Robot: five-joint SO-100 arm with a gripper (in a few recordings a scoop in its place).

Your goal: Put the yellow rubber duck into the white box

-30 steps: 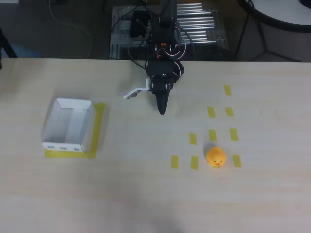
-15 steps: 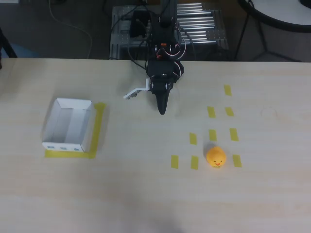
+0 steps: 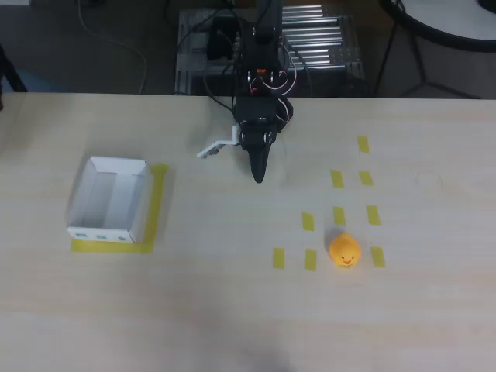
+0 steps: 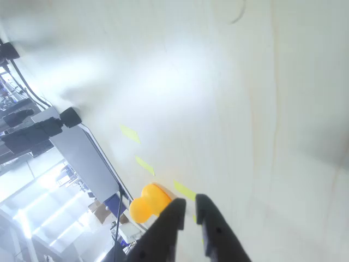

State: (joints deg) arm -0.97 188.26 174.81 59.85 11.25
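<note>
Judged the yellow rubber duck (image 3: 344,251), alone on the worktop (image 3: 232,310) right of the near-closed, empty tool (image 3: 259,175), probably light, soft, best pinched across its rounded body.

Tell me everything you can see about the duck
The duck is a small, rounded, orange-yellow toy, rubbery-looking, with a tiny orange beak and dark eyes facing the table's near edge in the overhead view. It sits upright on the table among short yellow tape strips, at the right of that view. Nothing grips it; the gripper is well apart. The wrist view shows it beyond the fingertips.
</note>
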